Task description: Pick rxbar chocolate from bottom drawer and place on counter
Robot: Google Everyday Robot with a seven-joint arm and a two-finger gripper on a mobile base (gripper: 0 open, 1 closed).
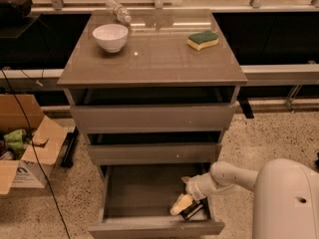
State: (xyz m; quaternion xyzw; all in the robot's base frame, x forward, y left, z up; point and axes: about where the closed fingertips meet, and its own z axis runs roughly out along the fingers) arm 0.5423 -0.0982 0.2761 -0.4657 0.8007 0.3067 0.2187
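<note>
Rxbar chocolate (194,210): flat on the grey floor of the bottom drawer (134,198), in the front right corner, close behind the drawer front. Drawer standing open, bar not yet lifted, so judged to be at the reach-and-grasp step of the pick. Claw (180,204) down inside the drawer, tilted toward the floor, at the bar's left end, touching it or just beside it; cannot tell which, but wide open and not gripping. Next move likely calls for settling squarely over the wrapper, closing across its narrow side, then lifting straight up clear of the drawer walls and the two drawers overhanging above. After that, up to the bench (159,66) and down onto the bare stretch between the white bowl (110,37) and the sponge (203,39).
</note>
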